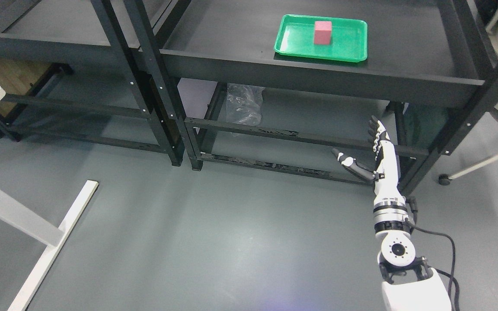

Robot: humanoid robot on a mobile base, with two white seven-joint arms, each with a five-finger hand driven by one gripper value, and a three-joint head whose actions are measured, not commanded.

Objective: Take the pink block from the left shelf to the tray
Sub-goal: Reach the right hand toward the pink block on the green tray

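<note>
A pink block (323, 32) stands upright inside the green tray (294, 43) on the right shelf's top board. My right hand (363, 149) hangs well below and in front of that shelf, over the floor. Its fingers (378, 131) are straight and its thumb is spread to the left, holding nothing. The arm comes up from the lower right corner. The left shelf's top board at the upper left shows no block. My left arm does not show.
Two dark metal shelf racks (154, 86) stand side by side, their legs and lower crossbars behind my hand. A crumpled clear plastic bag (244, 103) lies under the right rack. A white table frame (46, 246) fills the lower left. Grey floor lies between.
</note>
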